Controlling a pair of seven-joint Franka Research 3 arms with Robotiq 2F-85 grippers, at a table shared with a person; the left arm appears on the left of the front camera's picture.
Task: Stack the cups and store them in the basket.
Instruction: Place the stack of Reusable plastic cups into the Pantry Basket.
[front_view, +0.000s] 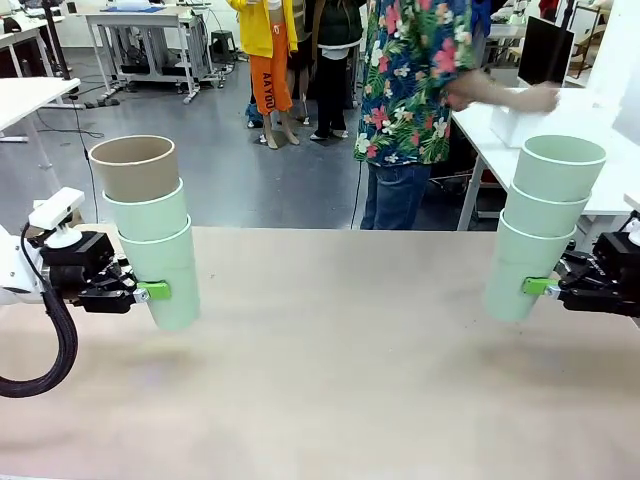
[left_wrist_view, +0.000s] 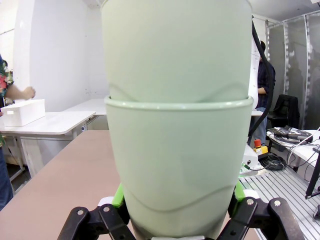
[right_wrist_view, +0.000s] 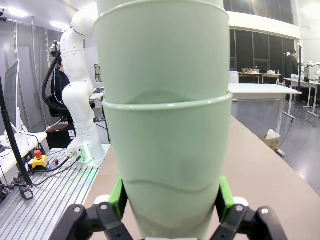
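1. Cups hang clear of the table (front_view: 330, 380), the largest thing in the front view, its brown top running from 9 to 3 o'clock; none is stored yet
2. A white bin (front_view: 508, 128), which I take for the basket, sits on a farther white desk at about 2 o'clock, partly hidden behind the right stack; a person's hand (front_view: 535, 97) moves just above it, and it is well apart from both grippers
3. At 9 o'clock, the left stack (front_view: 150, 235) is three nested cups, with the tan cup (front_view: 135, 168) on top of two mint ones, leaning a little
4. At 3 o'clock, the right stack (front_view: 542, 225) is three nested mint cups, also leaning a little
5. The left gripper (front_view: 168, 291) has its jaws clamped on the lowest cup of the left stack, and the right gripper (front_view: 526, 287) grips the lowest cup of the right stack in the same way; each wrist view shows green pads pressing both sides of the cup
6. Judged from this, stacking is mostly done, with six cups in two threes; what seems left is joining the two stacks, perhaps, and setting them into the basket, which has yet to come within reach
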